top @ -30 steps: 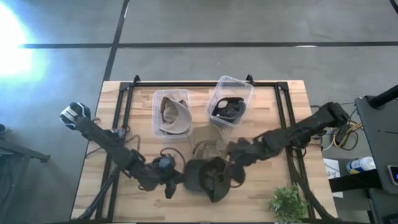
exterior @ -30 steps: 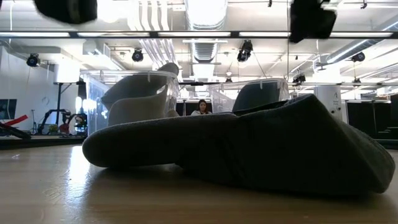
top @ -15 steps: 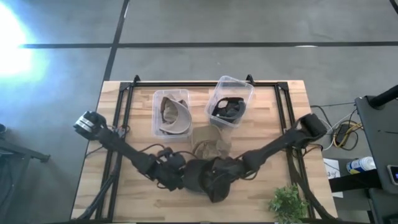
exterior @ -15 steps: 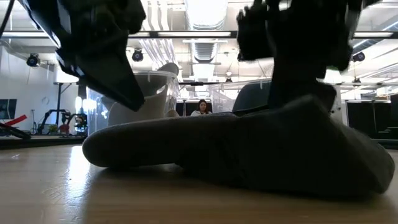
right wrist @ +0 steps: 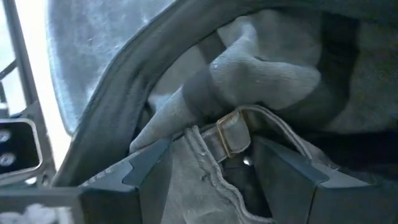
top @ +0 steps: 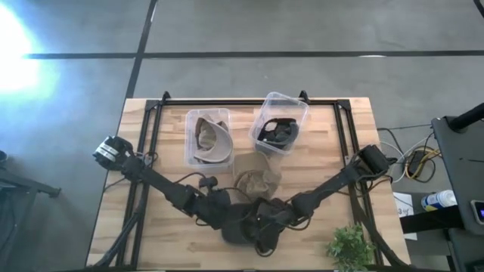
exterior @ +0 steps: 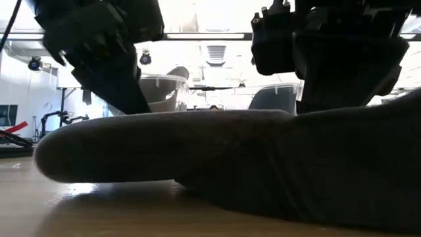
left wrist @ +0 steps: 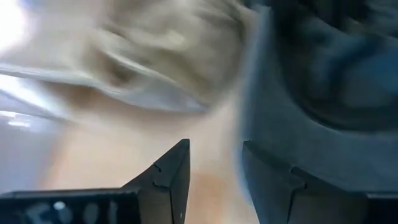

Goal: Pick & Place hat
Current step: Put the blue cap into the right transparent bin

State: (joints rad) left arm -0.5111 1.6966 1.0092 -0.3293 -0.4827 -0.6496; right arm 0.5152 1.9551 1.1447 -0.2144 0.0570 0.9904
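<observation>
A dark hat lies near the front edge of the table, about midway across, with both arms reaching down onto it. In the low view the hat fills most of the width, its brim a little above the wood toward the left and its crown bulking up on the right.

The left gripper is at the hat's left edge. Its wrist view shows the two fingers spread with a gap between them, bare wood in the gap, and the dark hat just beside one finger; a tan cloth lies farther off. Nothing is pinched between them.

The right gripper is over the hat's right side. Its wrist view looks into the hat's inside, where grey lining, a strap and a small brass buckle show between the spread fingers. Whether they touch the fabric I cannot tell.

Behind the hat, toward the middle of the table, sits a tan camouflage hat. Farther back are two clear bins: the left bin holds a pale hat, and the right bin, tilted, holds a black one. A small green plant stands at the front right corner. A black frame runs around the table top.
</observation>
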